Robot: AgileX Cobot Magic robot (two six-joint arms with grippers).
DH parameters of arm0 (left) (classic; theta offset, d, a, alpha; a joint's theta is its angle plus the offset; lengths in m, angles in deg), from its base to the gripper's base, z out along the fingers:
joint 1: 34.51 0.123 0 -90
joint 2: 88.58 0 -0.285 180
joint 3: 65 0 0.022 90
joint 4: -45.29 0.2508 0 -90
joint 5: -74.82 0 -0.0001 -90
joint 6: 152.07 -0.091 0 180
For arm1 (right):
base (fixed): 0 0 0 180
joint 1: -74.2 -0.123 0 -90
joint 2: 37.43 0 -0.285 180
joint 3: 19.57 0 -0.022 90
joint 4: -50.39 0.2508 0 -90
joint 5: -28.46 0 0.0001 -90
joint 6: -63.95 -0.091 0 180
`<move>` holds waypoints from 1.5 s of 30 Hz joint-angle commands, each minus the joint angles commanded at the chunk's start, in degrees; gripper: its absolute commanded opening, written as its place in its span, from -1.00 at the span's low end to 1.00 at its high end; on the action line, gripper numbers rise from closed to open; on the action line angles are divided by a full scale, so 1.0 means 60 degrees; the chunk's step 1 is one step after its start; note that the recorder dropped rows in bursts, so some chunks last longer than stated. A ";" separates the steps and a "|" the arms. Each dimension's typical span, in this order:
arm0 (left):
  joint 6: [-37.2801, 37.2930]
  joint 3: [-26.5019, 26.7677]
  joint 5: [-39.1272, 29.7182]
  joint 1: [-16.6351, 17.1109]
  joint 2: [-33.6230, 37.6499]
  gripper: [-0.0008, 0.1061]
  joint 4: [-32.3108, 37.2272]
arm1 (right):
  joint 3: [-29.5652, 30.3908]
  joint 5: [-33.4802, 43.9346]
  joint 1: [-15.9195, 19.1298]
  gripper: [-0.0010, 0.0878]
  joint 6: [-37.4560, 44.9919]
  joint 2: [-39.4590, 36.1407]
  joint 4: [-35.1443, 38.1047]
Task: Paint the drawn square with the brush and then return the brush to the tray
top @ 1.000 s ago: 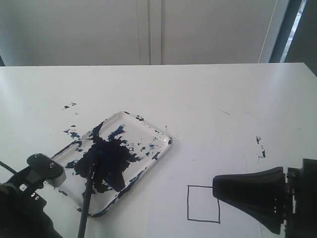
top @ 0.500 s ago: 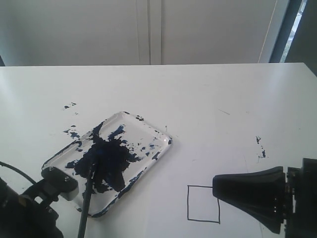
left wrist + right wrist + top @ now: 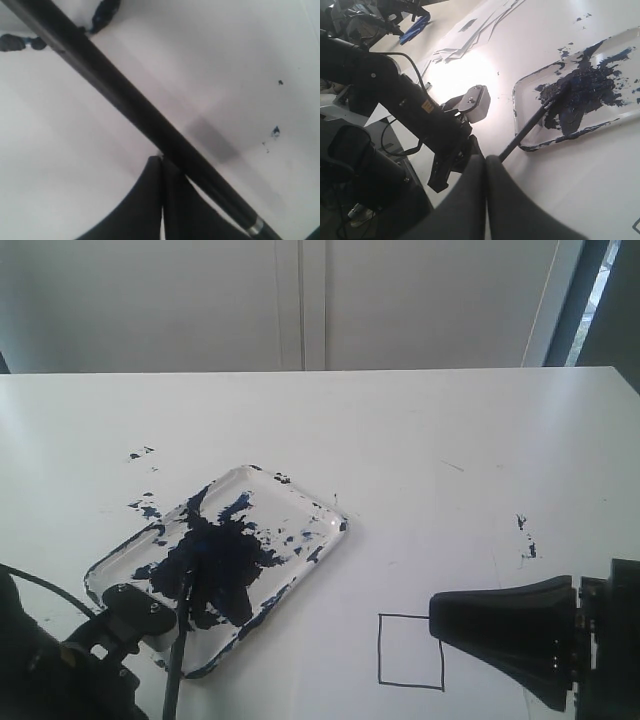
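Table (image 3: 400, 440): exterior view alone shows most of drawn square (image 3: 411, 650).

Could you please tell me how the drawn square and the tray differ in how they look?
The tray is blotched with dark blue paint; the square is plain white inside. The tray is much larger than the square. In the exterior view the tray lies skewed, while the square sits straight. The brush rests its tip in the tray and does not touch the square. Both are four-sided and lie flat.
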 joint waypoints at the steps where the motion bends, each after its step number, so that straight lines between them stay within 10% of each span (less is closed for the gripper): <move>1: 0.0000 0.0082 -0.0069 0.0000 0.0000 -0.99 -0.0041 | 0.0000 0.0000 0.0000 -0.98 0.0000 0.0000 0.0000; 16: -0.1816 0.1316 -0.0604 0.0000 0.0000 -0.99 -0.1644 | 0.0000 0.0000 0.0000 -0.98 0.0000 0.0000 0.0000; 31: -0.0008 0.1985 -0.2620 0.0000 0.0000 -0.99 0.2121 | 0.0000 0.0000 0.0000 -0.98 0.0000 0.0000 -0.0021; 45: 0.0383 0.1876 -0.1960 -0.1246 0.0507 -0.99 0.2252 | 0.0000 0.0015 0.0000 -0.98 0.0000 0.0000 -0.0069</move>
